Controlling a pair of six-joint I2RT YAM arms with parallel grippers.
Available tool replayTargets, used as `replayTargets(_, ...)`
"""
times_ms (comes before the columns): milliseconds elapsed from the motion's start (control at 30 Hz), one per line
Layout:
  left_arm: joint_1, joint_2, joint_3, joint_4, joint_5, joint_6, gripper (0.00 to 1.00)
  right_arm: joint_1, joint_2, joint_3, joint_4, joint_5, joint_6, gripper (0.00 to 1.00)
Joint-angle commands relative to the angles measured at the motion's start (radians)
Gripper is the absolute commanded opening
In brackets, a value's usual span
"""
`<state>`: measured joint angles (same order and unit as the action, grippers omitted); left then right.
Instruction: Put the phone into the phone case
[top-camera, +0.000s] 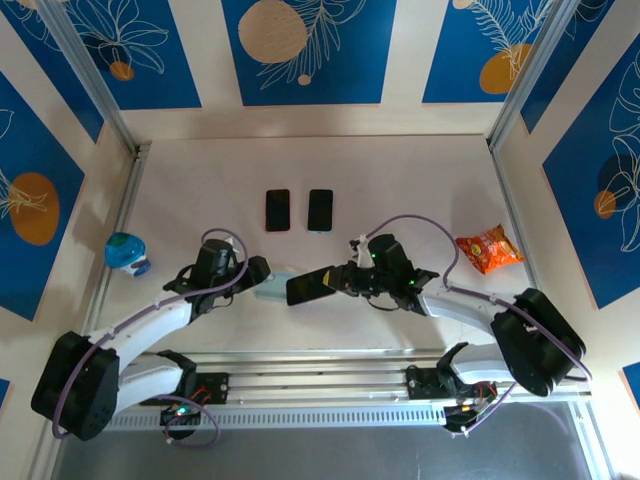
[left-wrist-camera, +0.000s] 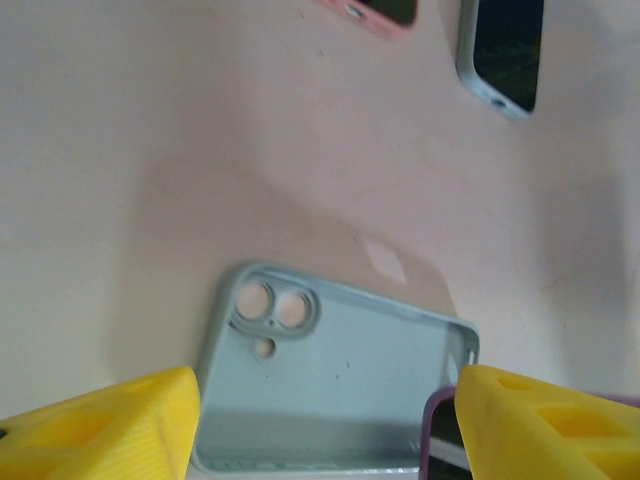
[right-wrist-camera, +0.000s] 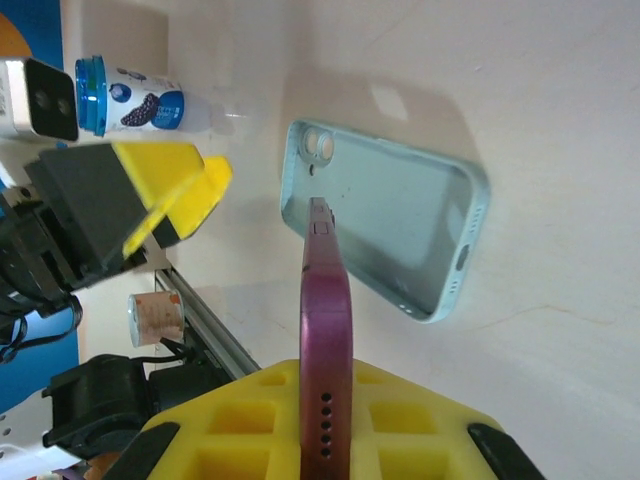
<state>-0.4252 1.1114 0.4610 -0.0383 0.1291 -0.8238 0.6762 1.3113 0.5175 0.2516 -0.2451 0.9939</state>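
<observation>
Bare table (top-camera: 420, 180) beyond phone case (top-camera: 272, 287), then two phones (top-camera: 277, 210), bottle (top-camera: 127, 253) seemingly well left

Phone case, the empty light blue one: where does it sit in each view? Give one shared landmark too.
Top external: the phone case lies just left of centre, at the left end of the phone.
Left wrist: bottom centre, camera holes toward the upper left.
Right wrist: upper right of centre, slanting.
Shared landmark: the purple-edged phone, close by the case in each.
</observation>
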Motion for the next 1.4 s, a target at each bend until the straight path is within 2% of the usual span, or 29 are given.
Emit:
replayTargets(0, 0.036, -0.002, -0.003, -0.008, 0.006, 0.037, 0.69, 0.045, 0.041, 0.051, 0.124, 0.059, 0.046, 0.00)
replayTargets(267, 0.066, 0.051, -0.033, 0.097, 0.035, 0.029, 0.69, 0.103, 0.197, 0.119, 0.265, 0.093, 0.123, 0.00)
replayTargets(733, 0.086, 0.126, -0.040, 0.189, 0.091, 0.020, 0.68, 0.114, 0.361, 0.142, 0.393, 0.142, 0.227, 0.00)
replayTargets(1367, 0.064, 0.220, -0.100, 0.305, 0.140, -0.035, 0.66, 0.135, 0.381, 0.122, 0.341, 0.211, 0.251, 0.00)
